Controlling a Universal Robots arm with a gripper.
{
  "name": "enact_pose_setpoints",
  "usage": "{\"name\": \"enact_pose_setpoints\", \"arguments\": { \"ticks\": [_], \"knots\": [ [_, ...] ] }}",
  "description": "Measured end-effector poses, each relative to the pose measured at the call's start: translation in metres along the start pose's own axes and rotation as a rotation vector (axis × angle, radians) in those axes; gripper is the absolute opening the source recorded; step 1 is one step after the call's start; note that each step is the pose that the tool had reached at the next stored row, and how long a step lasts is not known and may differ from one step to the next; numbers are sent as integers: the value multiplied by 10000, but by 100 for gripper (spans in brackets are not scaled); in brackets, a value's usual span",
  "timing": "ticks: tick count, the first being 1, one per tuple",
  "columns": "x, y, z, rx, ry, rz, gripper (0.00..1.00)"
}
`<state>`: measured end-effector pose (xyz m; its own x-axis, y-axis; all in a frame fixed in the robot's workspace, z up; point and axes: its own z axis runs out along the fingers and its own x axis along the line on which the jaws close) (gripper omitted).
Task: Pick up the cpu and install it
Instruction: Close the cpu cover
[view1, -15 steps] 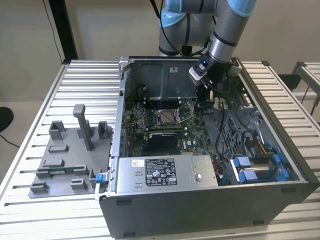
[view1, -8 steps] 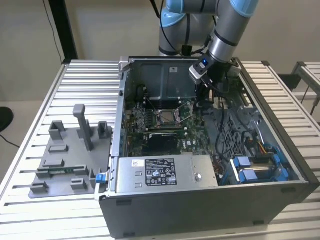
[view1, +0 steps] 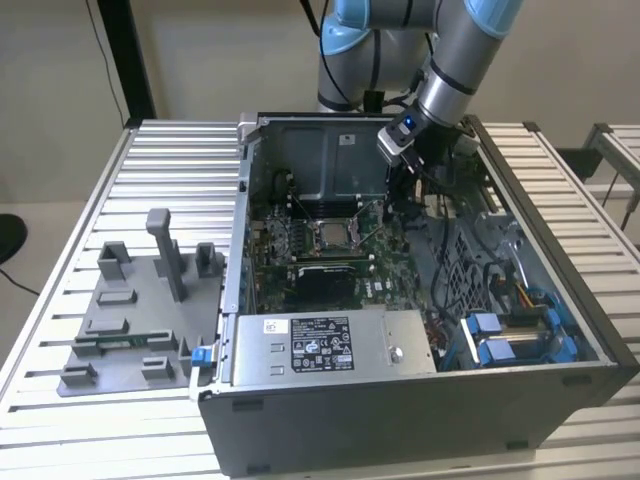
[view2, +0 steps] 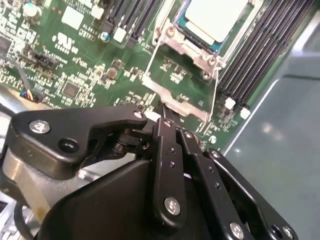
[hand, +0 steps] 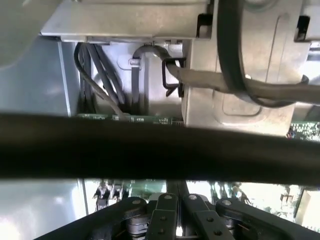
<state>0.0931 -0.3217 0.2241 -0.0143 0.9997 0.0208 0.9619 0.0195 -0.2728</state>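
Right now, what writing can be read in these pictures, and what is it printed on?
Black sticker on the grey metal power-supply box: dense print and symbols, too small to read.
Green circuit board: tiny white lettering, too blurred to read.
Pale silver square cpu in its metal-framed socket: no legible marking.
So nothing can be quoted.

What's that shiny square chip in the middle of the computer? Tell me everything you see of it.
The chip is a small flat square with a pale silvery metal top and a thin bluish edge. It lies flat in its metal-framed seat on the green board inside the open case. The hand is beside it, not touching it.
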Motion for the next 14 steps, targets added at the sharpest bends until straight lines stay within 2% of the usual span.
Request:
{"name": "enact_pose_setpoints", "arguments": {
  "ticks": [6,14],
  "knots": [
    [0,-1,-5,223,0,1,0],
    [0,-8,-30,470,5,4,0]
  ]
}}
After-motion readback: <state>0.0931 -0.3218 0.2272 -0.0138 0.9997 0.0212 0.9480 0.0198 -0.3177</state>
